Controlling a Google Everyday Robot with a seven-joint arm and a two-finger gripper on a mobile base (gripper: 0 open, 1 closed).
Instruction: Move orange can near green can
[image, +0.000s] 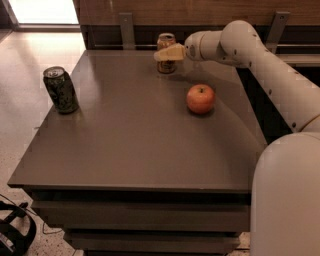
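hovering at the orange can (166, 41), our tool (165, 53) shows no grip we can tell; carrying it across the desk (140, 145) to the green can (60, 90) remains.

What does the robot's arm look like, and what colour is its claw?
The arm is smooth, creamy white, made of fat rounded tubes with bulgy joints and no cables showing. Its claw is pale yellow and wedge-shaped, up by the orange can at the far edge of the table.

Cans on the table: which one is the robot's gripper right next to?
The orange can at the far edge; the gripper is right at it. The green can stands far off on the left.
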